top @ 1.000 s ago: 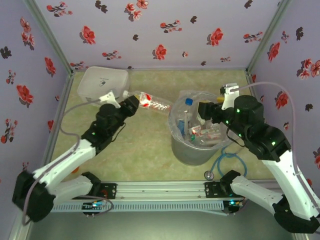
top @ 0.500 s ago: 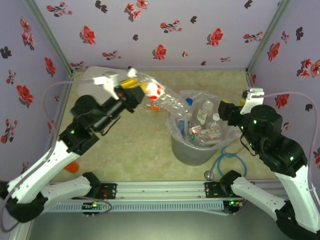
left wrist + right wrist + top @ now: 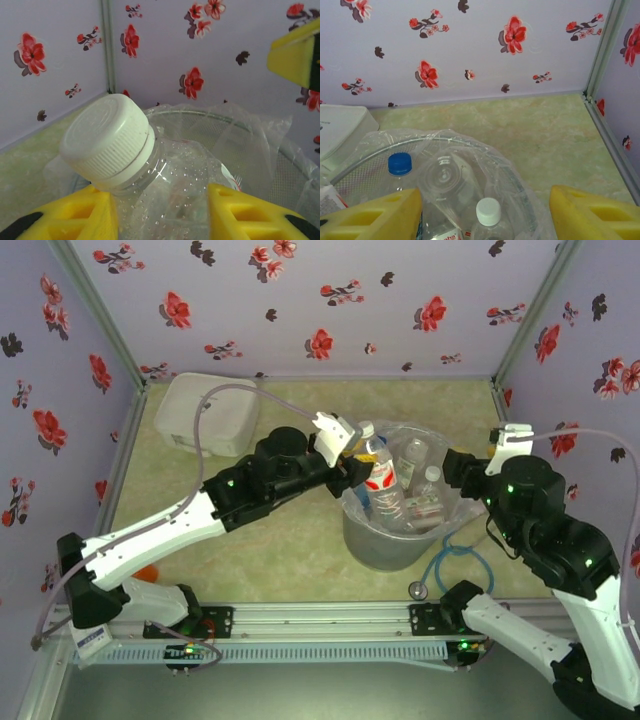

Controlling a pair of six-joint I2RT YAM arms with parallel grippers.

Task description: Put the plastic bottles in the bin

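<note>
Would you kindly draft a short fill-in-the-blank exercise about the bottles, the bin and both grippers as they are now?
The left gripper has its jaws shut on a clear bottle with a ____ cap.
The right gripper has its jaws ____, gripping nothing.
In the bin, beside a white-capped bottle, another bottle has a ____ cap.
The flat white container sits in the far-____ corner of the table.
Missing words: white; open; blue; left.

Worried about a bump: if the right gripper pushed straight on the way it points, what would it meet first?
Likely the bag-lined rim of the bin, just ahead of the right gripper, then the white-capped bottle inside; depth is unclear.
</note>
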